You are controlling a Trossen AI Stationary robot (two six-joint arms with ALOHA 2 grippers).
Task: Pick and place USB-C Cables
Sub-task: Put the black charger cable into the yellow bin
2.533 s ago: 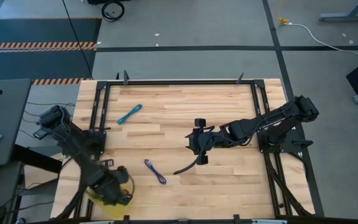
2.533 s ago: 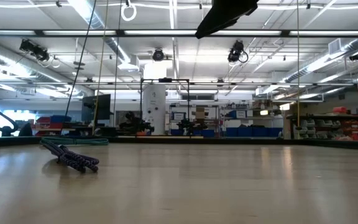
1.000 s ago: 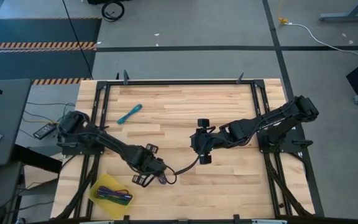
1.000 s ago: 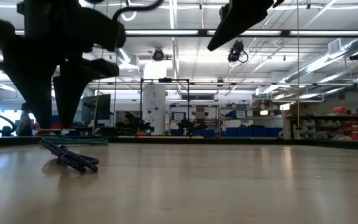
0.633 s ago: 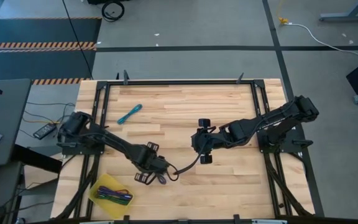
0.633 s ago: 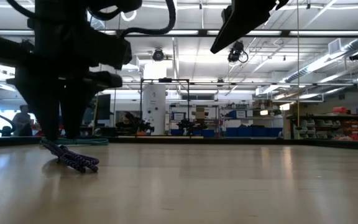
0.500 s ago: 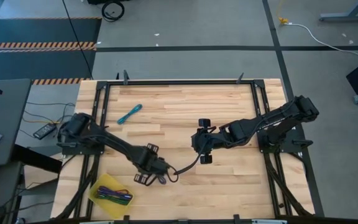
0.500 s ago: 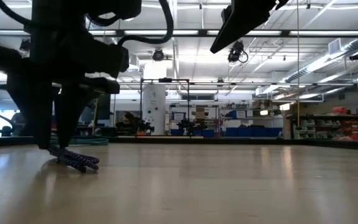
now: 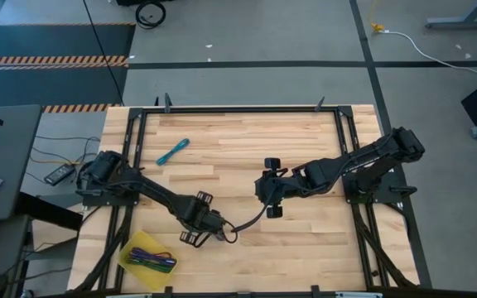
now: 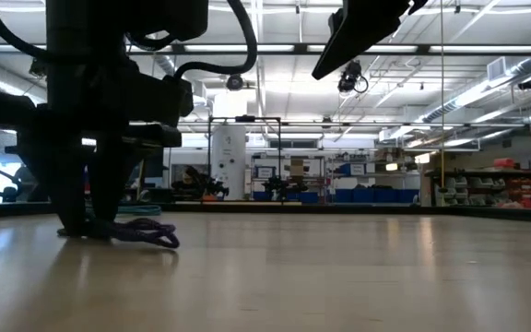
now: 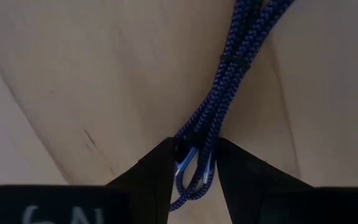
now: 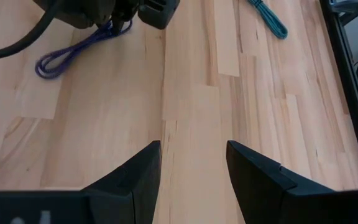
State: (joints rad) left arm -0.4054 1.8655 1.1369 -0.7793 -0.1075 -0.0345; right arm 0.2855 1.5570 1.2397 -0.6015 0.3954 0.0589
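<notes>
USB-C cables on my table

A blue-purple braided cable (image 11: 229, 87) lies flat at lower centre-left, one folded end between my part-open left fingers. A teal cable (image 9: 172, 151) lies slanted at upper left; several more (image 9: 154, 259) sit bundled at lower left.

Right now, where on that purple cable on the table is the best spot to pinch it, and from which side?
Probably near one end of the purple cable, coming straight down. It lies flat on the table, and its folded strands run side by side in a narrow bundle, so two fingers fit across it. The left pincer is about to do just that, still part open around the strands at the end; the right pincer waits open mid-table.
</notes>
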